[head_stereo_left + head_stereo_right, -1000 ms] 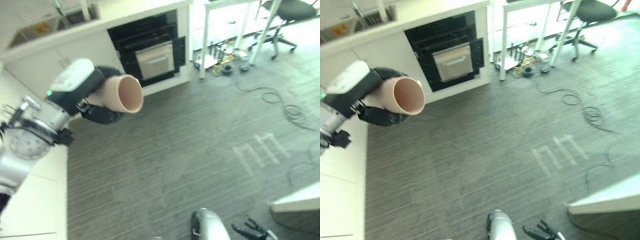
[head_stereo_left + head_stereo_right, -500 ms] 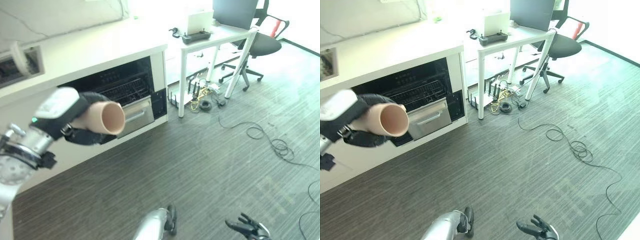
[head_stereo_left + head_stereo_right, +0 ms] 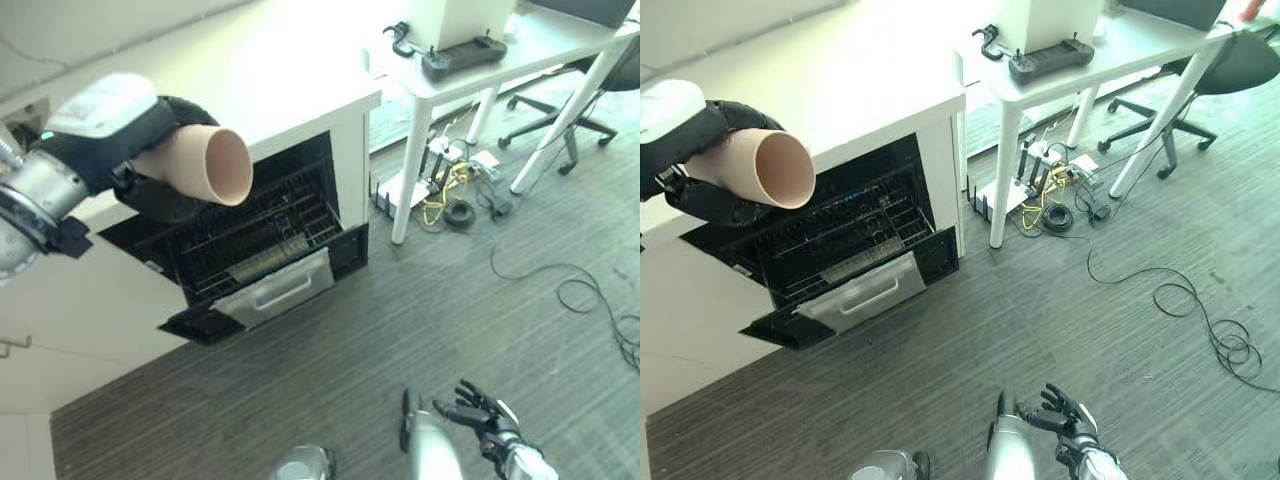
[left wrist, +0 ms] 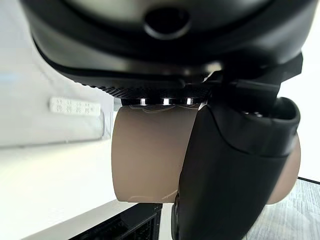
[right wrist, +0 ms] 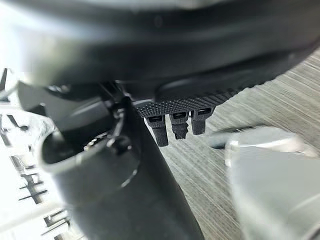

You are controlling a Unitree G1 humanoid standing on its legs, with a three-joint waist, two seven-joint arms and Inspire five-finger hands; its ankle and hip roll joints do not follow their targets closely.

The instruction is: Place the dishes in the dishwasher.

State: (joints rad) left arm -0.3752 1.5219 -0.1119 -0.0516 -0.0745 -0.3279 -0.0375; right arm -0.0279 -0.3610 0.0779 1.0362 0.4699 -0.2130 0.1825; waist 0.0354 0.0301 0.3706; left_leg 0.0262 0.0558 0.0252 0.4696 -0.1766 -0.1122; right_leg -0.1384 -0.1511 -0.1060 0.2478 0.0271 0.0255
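Currently a beige cup (image 3: 205, 165) is held at upper left, wrapped by the left hand (image 3: 150, 150), above the open dishwasher (image 3: 255, 255). Right hand (image 3: 1065, 420), lower centre, seems loosely spread. Cup could be dropped if grip loosens.

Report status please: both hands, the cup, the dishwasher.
Left hand shut on beige cup, held above open dishwasher. Right hand low, fingers spread, empty. Nothing blocks the rack.
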